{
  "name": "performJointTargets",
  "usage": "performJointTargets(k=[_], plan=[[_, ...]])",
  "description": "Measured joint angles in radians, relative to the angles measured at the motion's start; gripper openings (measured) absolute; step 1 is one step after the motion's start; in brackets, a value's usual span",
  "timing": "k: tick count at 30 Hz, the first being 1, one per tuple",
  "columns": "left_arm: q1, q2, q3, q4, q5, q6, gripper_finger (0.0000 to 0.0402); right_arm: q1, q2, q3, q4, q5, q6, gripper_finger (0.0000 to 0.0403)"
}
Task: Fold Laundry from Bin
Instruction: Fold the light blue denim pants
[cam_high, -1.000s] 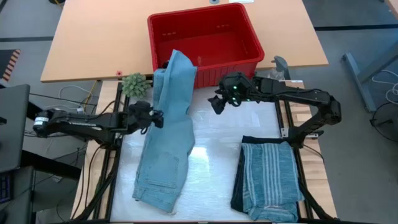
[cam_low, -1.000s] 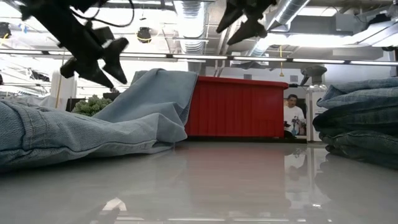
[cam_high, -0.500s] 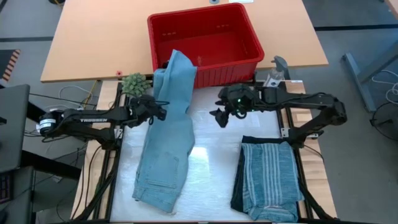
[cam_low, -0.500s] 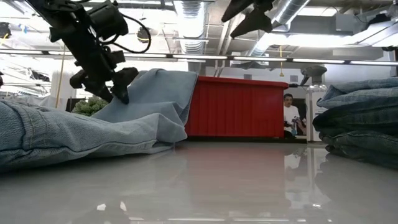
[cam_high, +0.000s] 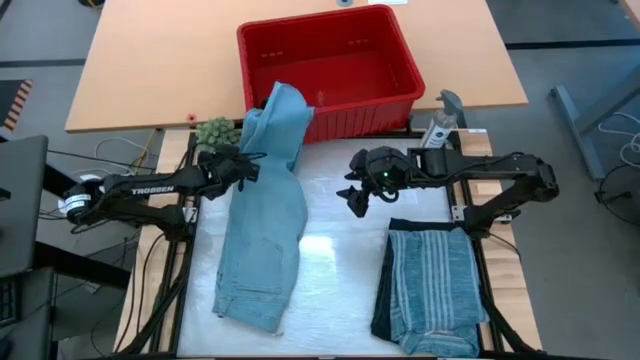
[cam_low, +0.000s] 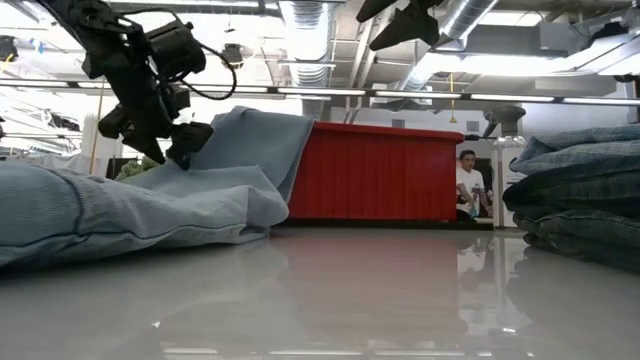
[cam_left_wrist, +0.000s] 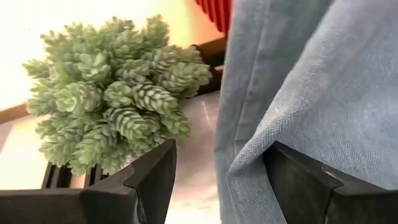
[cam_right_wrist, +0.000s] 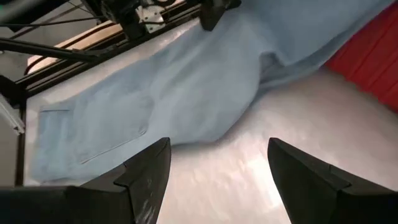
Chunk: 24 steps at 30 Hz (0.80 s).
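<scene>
Light blue jeans lie lengthwise on the table. Their leg end is draped over the near rim of the red bin, and their waist end is near the table's front edge. My left gripper stands open at the leg's left edge, near the bin. In the left wrist view the cloth's edge lies between its fingers. My right gripper hangs open above the bare table, right of the jeans, with nothing between its fingers. My left gripper comes at the jeans leg from the table's left, slanting down, its open fingers on either side of the leg's left edge. One finger lies against the cloth. The leg is slack, its end still on the bin's rim.
A folded stack with a striped blue-grey piece on top lies at the table's front right. A small green plant stands just left of the left gripper. A person sits in the room beyond the bin.
My left gripper has gone down and toward the far side, into the jeans leg's left edge. The upper leg is about where it was, and its end stays on the bin's rim. My right gripper has drifted toward the table's near edge, still open.
</scene>
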Motion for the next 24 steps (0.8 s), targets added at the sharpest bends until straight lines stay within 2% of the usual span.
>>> performJointTargets(k=[3, 7, 10, 13, 15, 17, 24], plan=[[0.028, 0.0, -0.042, 0.021, 0.043, -0.037, 0.0229, 0.02, 0.0, -0.004, -0.01, 0.0, 0.035, 0.0291], [0.038, 0.0, -0.118, 0.051, 0.08, -0.114, 0.0229, 0.031, 0.0, -0.11, 0.119, 0.009, 0.15, 0.0291], [0.038, 0.0, -0.175, 0.12, 0.13, -0.129, 0.0229, 0.009, 0.006, -0.238, 0.306, 0.009, 0.246, 0.0291], [0.038, 0.0, -0.226, 0.214, 0.193, -0.138, 0.0229, -0.032, 0.027, -0.353, 0.546, 0.069, 0.334, 0.0291], [0.038, 0.0, -0.244, 0.261, 0.219, -0.147, 0.0229, -0.075, 0.079, -0.394, 0.691, 0.121, 0.367, 0.0291], [0.038, 0.0, -0.255, 0.286, 0.257, -0.154, 0.0229, -0.123, 0.137, -0.407, 0.757, 0.116, 0.405, 0.0291], [0.026, 0.102, -0.262, 0.319, 0.393, -0.135, 0.0229, -0.222, 0.426, -0.332, 0.953, -0.004, 0.357, 0.0291]])
